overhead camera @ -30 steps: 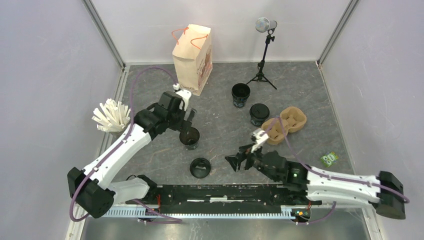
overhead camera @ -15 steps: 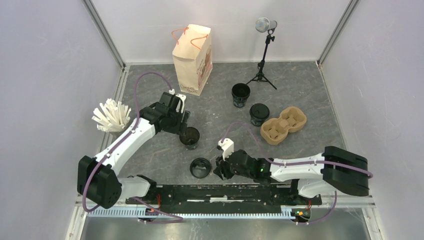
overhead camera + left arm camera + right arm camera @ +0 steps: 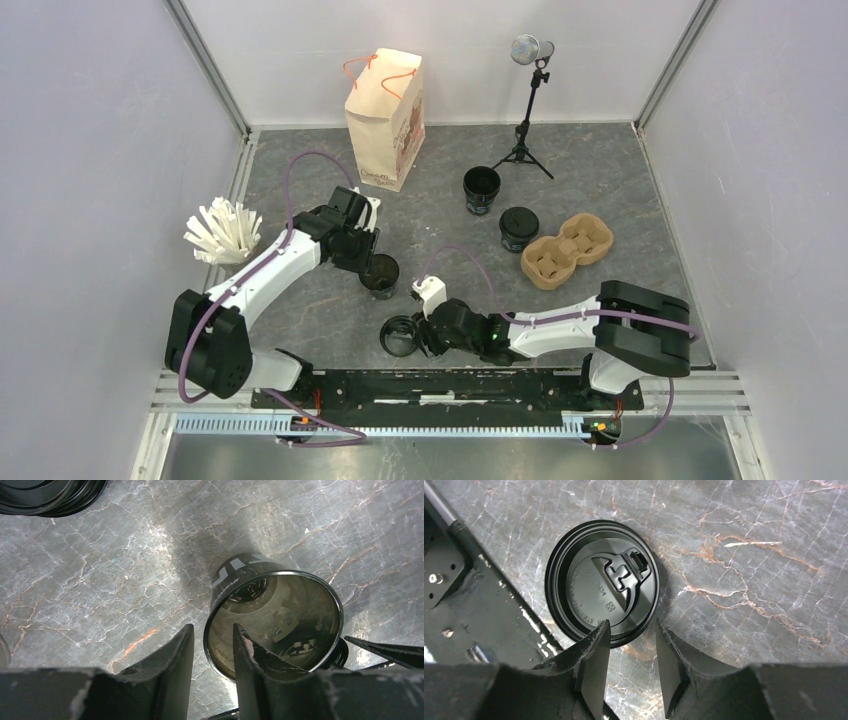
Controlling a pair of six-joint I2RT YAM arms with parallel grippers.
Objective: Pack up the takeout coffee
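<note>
Grabbing stage: L gripper (image 3: 212,635) straddles open cup (image 3: 280,610) wall, R gripper (image 3: 631,627) straddles lid (image 3: 604,580) edge; clamped? can't tell. Next: lid onto cup.

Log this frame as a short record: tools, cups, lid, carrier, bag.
left tool: jaws straddle rim of open cup
right tool: jaws partly apart over edge of loose lid, flat on table
other cups: second open cup, third cup beside carrier
carrier: empty
bag: upright, far side
</note>
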